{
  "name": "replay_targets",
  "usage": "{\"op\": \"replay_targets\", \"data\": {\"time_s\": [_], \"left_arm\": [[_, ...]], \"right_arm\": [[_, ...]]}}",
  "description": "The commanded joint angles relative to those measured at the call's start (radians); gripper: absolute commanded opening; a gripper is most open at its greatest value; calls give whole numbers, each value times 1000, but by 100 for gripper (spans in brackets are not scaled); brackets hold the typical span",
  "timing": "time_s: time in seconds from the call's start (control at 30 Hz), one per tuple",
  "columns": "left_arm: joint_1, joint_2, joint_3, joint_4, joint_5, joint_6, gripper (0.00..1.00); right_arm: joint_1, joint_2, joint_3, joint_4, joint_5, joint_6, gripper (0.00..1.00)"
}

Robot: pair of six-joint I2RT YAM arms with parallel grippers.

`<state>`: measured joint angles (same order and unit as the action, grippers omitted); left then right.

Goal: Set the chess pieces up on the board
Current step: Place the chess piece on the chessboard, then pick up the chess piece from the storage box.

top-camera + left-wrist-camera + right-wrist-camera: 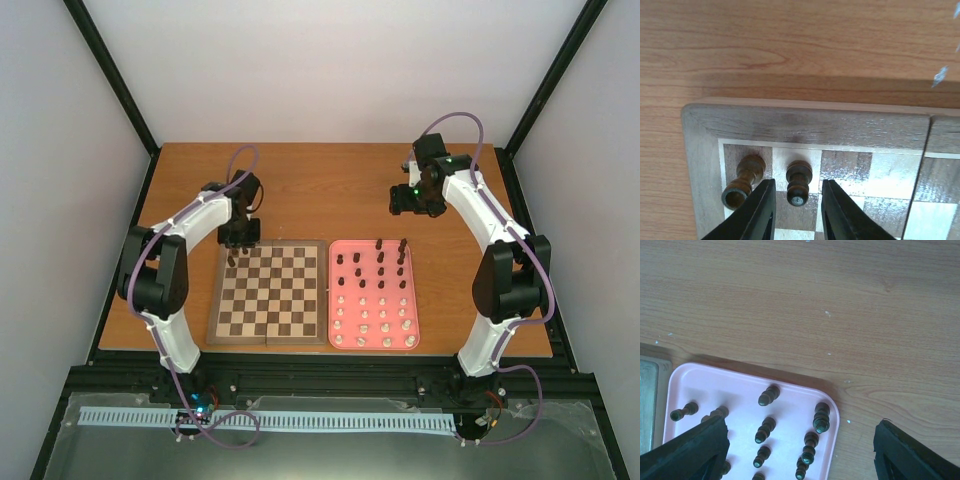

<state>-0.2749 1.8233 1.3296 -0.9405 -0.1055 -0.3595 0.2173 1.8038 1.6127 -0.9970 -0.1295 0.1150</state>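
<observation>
The board (268, 341) lies left of centre, with two dark brown chess pieces on its far-left corner squares. In the left wrist view a rook-like piece (744, 181) stands on the corner square and a rounder-topped one (799, 182) on the square beside it. My left gripper (797, 210) straddles that second piece, open, with a gap showing on each side of it. From above, this gripper (240, 240) hangs over the board's far-left corner. My right gripper (415, 205) is wide open, raised over the far-right corner of the pink tray (740, 385), holding nothing.
The pink tray's rim (416, 300) sits right of the board. Several dark pieces (380, 245) stand in its far rows and several cream ones (375, 325) in its near rows. From the right wrist, dark pieces (821, 417) stand near the tray corner. Bare wooden table lies beyond.
</observation>
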Motion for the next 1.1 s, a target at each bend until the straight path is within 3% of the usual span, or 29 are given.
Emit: {"op": "replay_targets", "data": {"time_s": [0.0,0.3,0.6,1.07], "left_arm": [[6,-55,68,-32,-16,19,33],[-51,-125,164,-100,23,30,37],[-384,-170,144,28,230,67,44],[-578,52,181,58,292,110,43]], "right_arm": [[-9,17,2,6,-16,-13,79],[-9,17,5,5,-2,-11,79],[-9,32,22,-1,14,-2,79],[-10,38,30,-3,31,1,79]]}}
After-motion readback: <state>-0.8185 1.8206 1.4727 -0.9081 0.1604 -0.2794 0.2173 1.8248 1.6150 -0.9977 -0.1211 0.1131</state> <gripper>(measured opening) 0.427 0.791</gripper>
